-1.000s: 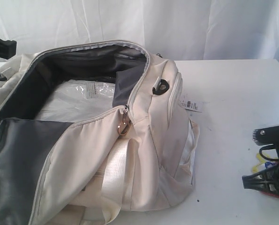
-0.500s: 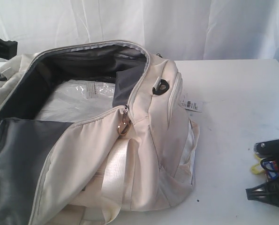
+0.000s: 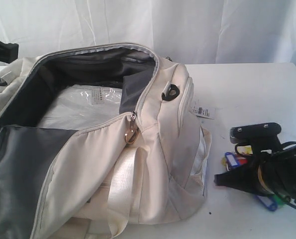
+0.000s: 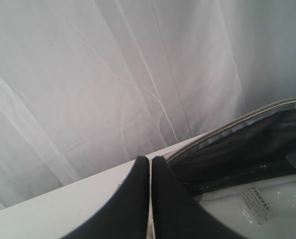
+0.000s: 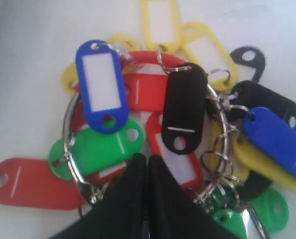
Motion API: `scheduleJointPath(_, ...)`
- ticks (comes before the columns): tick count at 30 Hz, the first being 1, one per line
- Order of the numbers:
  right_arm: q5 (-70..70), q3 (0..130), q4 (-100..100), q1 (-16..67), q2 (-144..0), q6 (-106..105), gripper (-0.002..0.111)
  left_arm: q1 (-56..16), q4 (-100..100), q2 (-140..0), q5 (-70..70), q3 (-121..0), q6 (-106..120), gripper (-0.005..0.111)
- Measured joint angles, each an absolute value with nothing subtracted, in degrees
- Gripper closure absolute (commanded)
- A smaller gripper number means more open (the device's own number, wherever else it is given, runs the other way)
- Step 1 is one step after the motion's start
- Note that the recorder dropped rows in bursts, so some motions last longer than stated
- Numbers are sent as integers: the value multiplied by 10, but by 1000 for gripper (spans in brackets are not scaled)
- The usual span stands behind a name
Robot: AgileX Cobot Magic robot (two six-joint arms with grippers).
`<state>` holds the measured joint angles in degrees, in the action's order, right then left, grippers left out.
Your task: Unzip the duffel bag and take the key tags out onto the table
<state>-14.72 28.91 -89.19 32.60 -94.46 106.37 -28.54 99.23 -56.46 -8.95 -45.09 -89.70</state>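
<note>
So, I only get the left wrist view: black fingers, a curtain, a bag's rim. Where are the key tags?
Observer: The key tags are out of the duffel bag, lying on the table beside it.
Operator: Is anything near them?
Observer: The right end effector is directly over the bunch, with its fingers closed.
Operator: What colours are they?
Observer: Blue, green, red, yellow and black, strung on metal rings.

Unzipped duffel bag (image 3: pixel 152 164) on table (image 3: pixel 247 89), right claw (image 3: pixel 220 179) low over key tags (image 3: pixel 232 160), seemingly gripping them
</note>
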Motion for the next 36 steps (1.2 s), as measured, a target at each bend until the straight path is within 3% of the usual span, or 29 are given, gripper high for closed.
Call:
scheduleJointPath(6,-85,307,-888,326,-949,1059,105,-285,992,-565,-90,-451,-897,98)
scheduleJointPath(13,-118,308,-871,326,-918,1059,105,-285,992,-565,-88,-451,-897,98)
scheduleJointPath(30,-219,307,-866,326,-490,915,105,-285,992,-565,-88,-451,-897,98)
scheduleJointPath(36,-221,281,-683,326,-288,690,105,-285,992,-554,-91,-451,-897,102)
